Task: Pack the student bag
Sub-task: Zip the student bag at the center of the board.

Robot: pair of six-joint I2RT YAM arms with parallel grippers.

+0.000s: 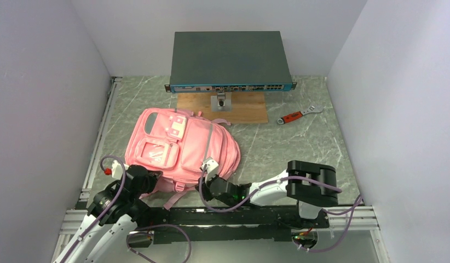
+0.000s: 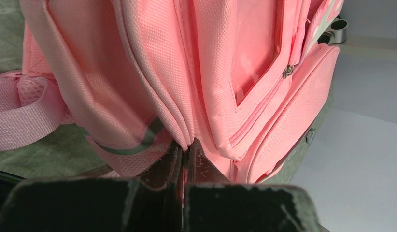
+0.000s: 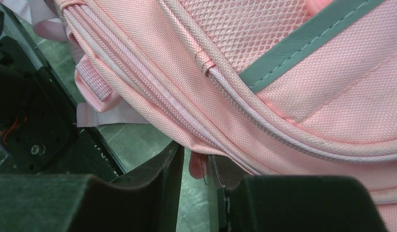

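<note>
- Two tools meet the student bag (image 1: 179, 148) at its near edge. The bag lies flat, front pockets up, on the left half of the grey-green marbled worktop (image 1: 305, 153).
- The left tool (image 2: 186, 146) is at the bag's near-left corner. Its fingers are pressed together with no gap showing, and the tips sit right at a seam between two pink panels. I cannot tell whether any fabric is caught between them.
- The right tool (image 3: 195, 155) is at the bag's near-right corner, under the piped edge beside the grey-green trim. Its fingers are closed down to a narrow slot, and a small pink tab (image 3: 196, 166) of the bag sits in that slot.
- A pink webbing strap (image 2: 22, 116) lies on the worktop to the right of the left tool.
- At the far side are a dark flat box (image 1: 231, 57), a wooden board (image 1: 250, 109) just in front of it, and a red-handled wrench (image 1: 298, 115) to the right.
</note>
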